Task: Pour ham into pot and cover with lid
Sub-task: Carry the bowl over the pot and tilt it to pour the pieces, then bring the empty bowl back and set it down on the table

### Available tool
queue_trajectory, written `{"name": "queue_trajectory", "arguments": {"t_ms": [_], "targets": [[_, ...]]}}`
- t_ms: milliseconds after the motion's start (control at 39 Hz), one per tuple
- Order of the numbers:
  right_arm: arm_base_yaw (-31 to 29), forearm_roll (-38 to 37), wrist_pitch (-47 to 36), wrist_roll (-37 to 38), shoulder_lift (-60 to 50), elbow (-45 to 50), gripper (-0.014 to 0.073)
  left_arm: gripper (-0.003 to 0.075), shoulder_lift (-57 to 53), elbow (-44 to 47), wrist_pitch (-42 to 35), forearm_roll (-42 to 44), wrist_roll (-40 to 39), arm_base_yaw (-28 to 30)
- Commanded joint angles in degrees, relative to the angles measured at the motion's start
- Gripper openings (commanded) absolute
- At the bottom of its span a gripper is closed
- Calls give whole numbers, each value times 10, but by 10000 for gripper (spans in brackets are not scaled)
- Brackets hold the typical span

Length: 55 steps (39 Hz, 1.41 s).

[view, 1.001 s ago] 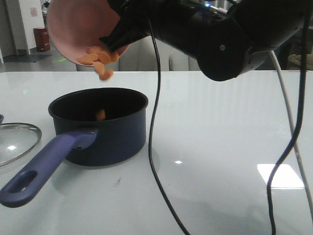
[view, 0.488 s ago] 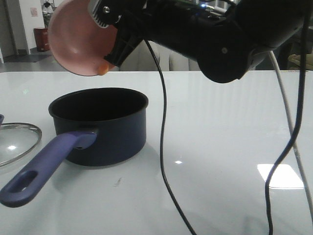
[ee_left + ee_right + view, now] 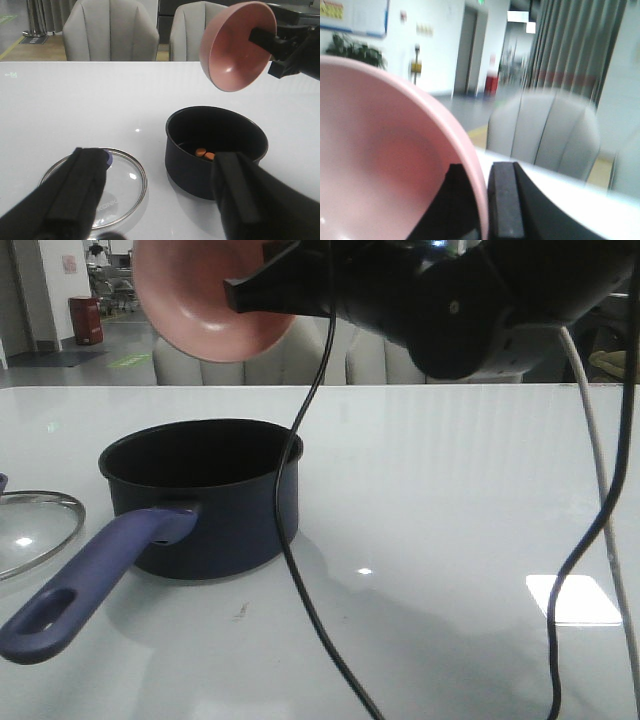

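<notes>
The navy pot (image 3: 205, 495) stands on the table with its purple-blue handle (image 3: 85, 585) toward the near left. Ham chunks (image 3: 204, 153) lie on its black bottom in the left wrist view. My right gripper (image 3: 245, 292) is shut on the rim of the salmon-pink bowl (image 3: 200, 300) and holds it tipped on its side, empty, above the pot; the rim sits between its fingers (image 3: 506, 205). The glass lid (image 3: 30, 530) lies flat left of the pot, its "KONKA" lettering showing in the left wrist view (image 3: 107, 177). My left gripper (image 3: 160, 200) is open and empty, near the lid.
The right arm's black cable (image 3: 300, 540) hangs down across the pot's right side to the table front. Grey chairs (image 3: 110, 30) stand beyond the table's far edge.
The ham has dropped from the tipped bowl into the pot. The right gripper has since swung the emptied bowl up and to the right. Pot and lid have not moved.
</notes>
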Motion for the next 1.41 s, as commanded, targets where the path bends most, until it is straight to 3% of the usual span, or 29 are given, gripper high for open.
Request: {"name": "queue_trajectory", "arguments": {"t_ms": [0,180,385,744,1103,1386], "targets": [[-1,7,94,39,-63,-30,146,498,5,-15,-45,-6,0,-6],[-3,7,336,39,-124,-61,146,498,5,-15,-45,-6,0,-6],[-40,11,513,39,-198,-72,146,498,5,-15,-45,-6,0,-6],[-216,32,781,47,-261,-72,149,498,5,-15,-45,-6,0,-6],[-340,87,919,47,-193,-71,149,498,5,-15,-45,-6,0,-6],[-357,87,947,41,-111,-71,149,498,5,-15,-45,-6,0,-6]]}}
